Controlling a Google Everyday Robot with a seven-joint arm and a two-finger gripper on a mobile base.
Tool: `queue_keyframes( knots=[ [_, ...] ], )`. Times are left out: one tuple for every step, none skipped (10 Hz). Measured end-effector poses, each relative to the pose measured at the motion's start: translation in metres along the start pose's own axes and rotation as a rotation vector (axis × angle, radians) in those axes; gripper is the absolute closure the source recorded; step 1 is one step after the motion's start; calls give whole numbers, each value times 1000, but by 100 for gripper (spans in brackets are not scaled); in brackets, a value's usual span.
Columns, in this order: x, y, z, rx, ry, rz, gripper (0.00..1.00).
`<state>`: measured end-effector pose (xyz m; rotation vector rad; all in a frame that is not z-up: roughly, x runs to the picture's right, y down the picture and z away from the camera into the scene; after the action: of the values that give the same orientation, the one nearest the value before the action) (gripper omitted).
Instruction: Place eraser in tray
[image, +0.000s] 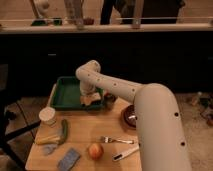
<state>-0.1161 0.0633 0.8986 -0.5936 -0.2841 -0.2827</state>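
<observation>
The dark green tray (67, 95) sits at the back left of the wooden table (87, 127). My gripper (90, 98) reaches down from the white arm over the tray's front right corner. It is shut on the tan eraser (92, 101), which sits at the gripper's tip just above the tray's front wall. The gripper body hides part of the eraser.
A small dark cup (109, 99) stands right of the tray. A dark bowl (131, 116) is at the right. A white cup (48, 116), a green vegetable (64, 130), a banana (49, 140), a blue-grey pad (68, 159), an apple (95, 150) and a fork (116, 140) lie in front.
</observation>
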Motion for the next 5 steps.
queue_keyframes(
  knots=[
    [1, 0, 0, 0, 0, 1, 98],
    [1, 0, 0, -2, 3, 0, 100],
    [0, -2, 0, -6, 10, 7, 100],
    [0, -3, -1, -10, 18, 15, 100],
    [-1, -5, -2, -8, 20, 22, 100]
  ],
)
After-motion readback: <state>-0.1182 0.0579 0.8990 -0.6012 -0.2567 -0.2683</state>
